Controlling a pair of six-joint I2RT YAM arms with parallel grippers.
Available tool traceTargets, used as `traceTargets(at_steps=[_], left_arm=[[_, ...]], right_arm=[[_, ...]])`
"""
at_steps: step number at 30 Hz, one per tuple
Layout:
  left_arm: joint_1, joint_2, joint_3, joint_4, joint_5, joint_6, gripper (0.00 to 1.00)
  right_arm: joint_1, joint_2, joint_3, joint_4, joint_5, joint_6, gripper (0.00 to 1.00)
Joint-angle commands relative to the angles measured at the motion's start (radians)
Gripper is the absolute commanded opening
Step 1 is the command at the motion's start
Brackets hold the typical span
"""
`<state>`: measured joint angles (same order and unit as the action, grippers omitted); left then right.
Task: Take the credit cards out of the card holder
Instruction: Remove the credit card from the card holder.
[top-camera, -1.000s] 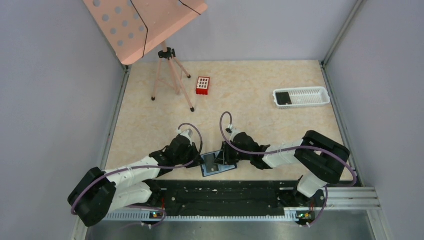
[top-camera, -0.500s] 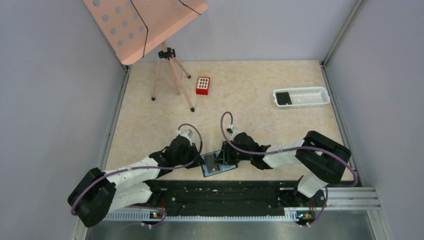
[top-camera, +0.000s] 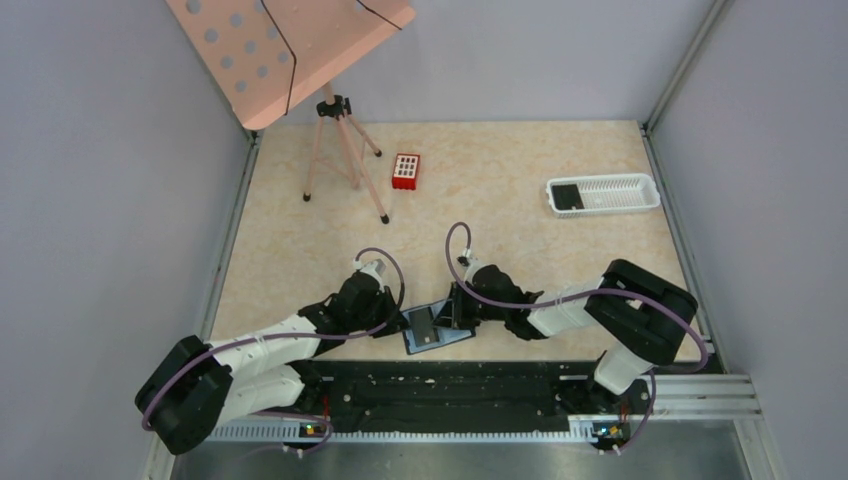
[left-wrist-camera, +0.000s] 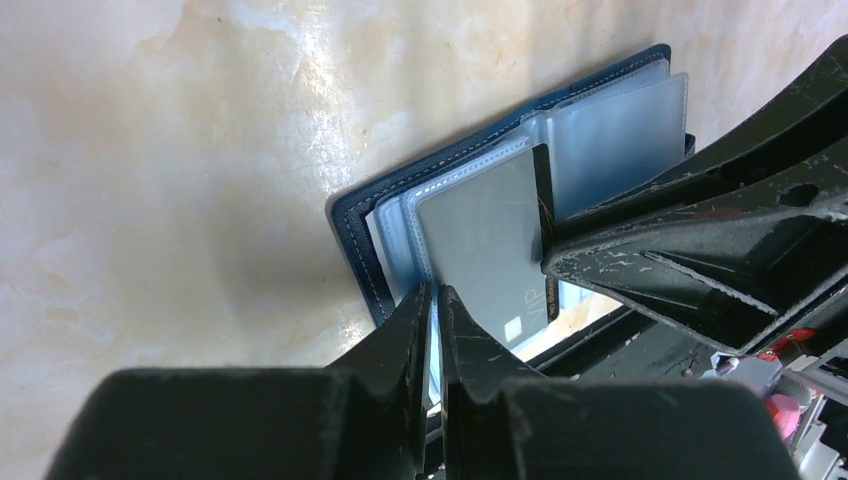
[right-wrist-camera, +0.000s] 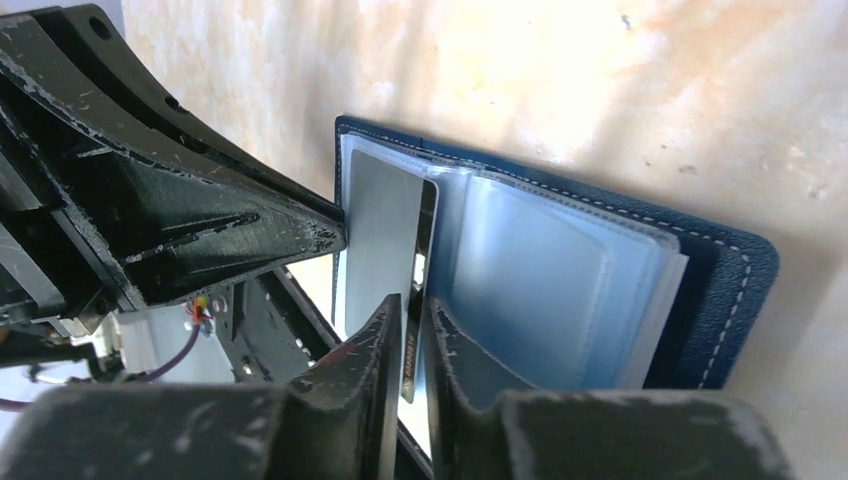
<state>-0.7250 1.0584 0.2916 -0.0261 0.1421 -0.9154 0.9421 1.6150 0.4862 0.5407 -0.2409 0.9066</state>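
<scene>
The blue card holder (top-camera: 438, 331) lies open near the table's front edge, between both grippers. My left gripper (left-wrist-camera: 434, 292) is shut on the edge of a clear inner sleeve (left-wrist-camera: 400, 250) of the card holder (left-wrist-camera: 352, 228). A dark credit card (right-wrist-camera: 385, 232) stands partly out of that sleeve. My right gripper (right-wrist-camera: 415, 306) is shut on this card's dark edge (left-wrist-camera: 542, 200), opposite the left gripper (right-wrist-camera: 325, 236). In the top view the left gripper (top-camera: 398, 322) and right gripper (top-camera: 455, 315) face each other over the holder. More clear sleeves (right-wrist-camera: 540, 290) fan out to the right.
A white slotted tray (top-camera: 620, 195) at the back right holds a dark card (top-camera: 566, 196). A red block (top-camera: 405, 171) and a pink stand on a tripod (top-camera: 340, 150) are at the back left. The black rail (top-camera: 440, 385) runs just in front of the holder.
The right gripper's jaws have narrowed onto the card's edge, and the right arm has shifted slightly. The left gripper and the card holder have stayed put.
</scene>
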Motion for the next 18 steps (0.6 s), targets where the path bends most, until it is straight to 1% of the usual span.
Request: traceTargets(at_steps=[1, 2, 3, 18], left_arm=[[-0.001, 0.001, -0.022, 0.007, 0.007, 0.001, 0.12], [-0.001, 0.002, -0.022, 0.008, 0.005, 0.001, 0.12], [-0.001, 0.003, -0.022, 0.008, 0.004, 0.002, 0.12], [-0.001, 0.046, -0.025, 0.009, -0.021, 0.014, 0.12]], right_arm=[[-0.014, 0.01, -0.018, 0.107, -0.045, 0.025, 0.07], [-0.015, 0.007, -0.02, 0.104, -0.045, 0.024, 0.02], [-0.016, 0.003, -0.022, 0.101, -0.045, 0.023, 0.0], [-0.053, -0.08, -0.078, 0.062, -0.022, 0.032, 0.0]])
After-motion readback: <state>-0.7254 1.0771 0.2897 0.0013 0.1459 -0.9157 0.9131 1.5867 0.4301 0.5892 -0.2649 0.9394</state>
